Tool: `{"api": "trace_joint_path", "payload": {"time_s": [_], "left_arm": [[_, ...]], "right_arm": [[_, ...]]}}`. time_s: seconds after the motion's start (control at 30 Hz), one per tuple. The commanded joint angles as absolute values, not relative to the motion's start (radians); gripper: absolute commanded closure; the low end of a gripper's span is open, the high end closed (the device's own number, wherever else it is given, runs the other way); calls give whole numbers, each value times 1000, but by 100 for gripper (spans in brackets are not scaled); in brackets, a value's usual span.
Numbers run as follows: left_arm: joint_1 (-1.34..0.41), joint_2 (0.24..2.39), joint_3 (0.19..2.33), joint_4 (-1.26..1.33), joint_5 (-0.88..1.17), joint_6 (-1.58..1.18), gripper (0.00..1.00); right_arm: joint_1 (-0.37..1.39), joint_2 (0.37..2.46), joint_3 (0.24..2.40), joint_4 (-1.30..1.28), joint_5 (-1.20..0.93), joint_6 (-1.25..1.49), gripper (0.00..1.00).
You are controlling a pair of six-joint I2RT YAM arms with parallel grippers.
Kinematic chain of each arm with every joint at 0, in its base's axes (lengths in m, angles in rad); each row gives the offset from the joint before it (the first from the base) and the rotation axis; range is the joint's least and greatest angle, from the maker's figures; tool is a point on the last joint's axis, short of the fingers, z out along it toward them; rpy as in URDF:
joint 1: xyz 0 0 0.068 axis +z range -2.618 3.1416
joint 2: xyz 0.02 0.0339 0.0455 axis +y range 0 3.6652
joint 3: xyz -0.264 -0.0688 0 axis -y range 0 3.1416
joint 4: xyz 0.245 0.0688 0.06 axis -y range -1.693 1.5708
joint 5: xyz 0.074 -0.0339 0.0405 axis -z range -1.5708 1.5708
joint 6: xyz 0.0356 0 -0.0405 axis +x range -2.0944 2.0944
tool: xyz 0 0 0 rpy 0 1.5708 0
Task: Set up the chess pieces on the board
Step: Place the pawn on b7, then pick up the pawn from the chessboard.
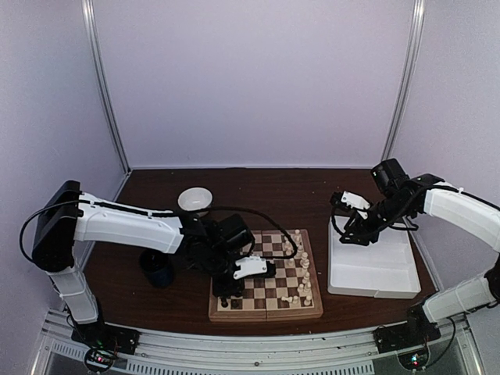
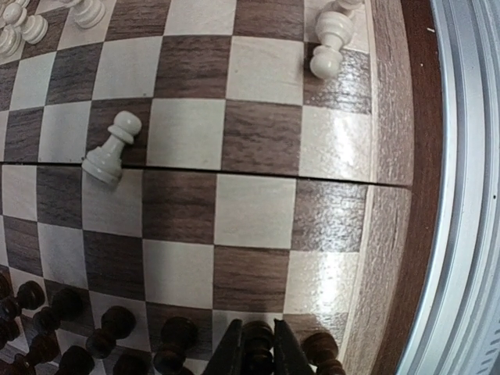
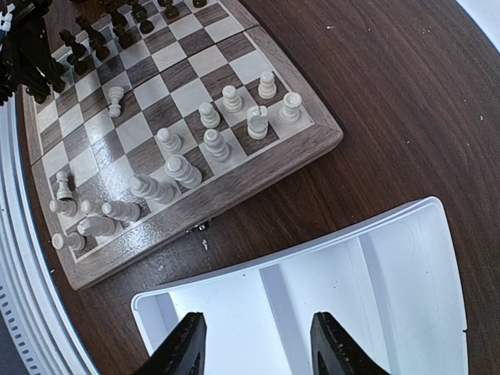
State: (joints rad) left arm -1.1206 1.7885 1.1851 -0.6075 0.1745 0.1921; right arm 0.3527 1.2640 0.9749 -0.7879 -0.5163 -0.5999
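Board: square wood, light/dark brown checks, tan border, fold seam across the middle. It sits at 6 o'clock on the dark table, close to the arms' bases. Cream pcs crowd its 3 o'clock edge in approx two rows; small, turned, pale. A few at the near corner lean hard in the R wrist view, upright or fallen can't tell. Dark pcs line the 9 o'clock edge, brown w/ round heads. A lone cream pawn is mid-board w/ its base at the seam and looks tipped.

L gripper is low over the dark row, jaws narrow, around a dark pc standing on an edge square. R gripper hangs above the tray, jaws wide apart, nothing btwn.

Around: the tray is white w/ three compartments, just at 3 o'clock of the board, small gap btwn. White bowl at 11 o'clock of the board. Dark cup at 9 o'clock, near. In the top view the L arm and its black cable cover the board's 9 o'clock third, hiding most dark pcs.
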Motion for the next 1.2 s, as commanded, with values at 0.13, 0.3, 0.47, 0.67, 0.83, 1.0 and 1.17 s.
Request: {"api": "trace_joint_path", "payload": {"time_s": [0.13,0.3,0.47,0.67,0.83,1.0,1.17], "left_arm": [[-1124,1790,1200,-628,158,213,79],[-1125,1771,1205,-627,141,213,78],[-1125,1728,1220,-610,146,206,74],[-1122,1709,1256,-560,157,167,65],[-1092,1812,1376,-581,150,172,61],[-1062,1922,1504,-630,251,263,60],[-1060,2006,1595,-691,276,361,59]], "right_arm": [[348,1274,972,-778,-531,-607,50],[348,1276,976,-782,-533,-607,50],[348,1273,977,-783,-535,-607,50],[349,1266,977,-783,-536,-607,49],[348,1255,976,-783,-541,-609,49],[348,1234,970,-789,-547,-612,49],[349,1217,963,-791,-547,-616,48]]}}
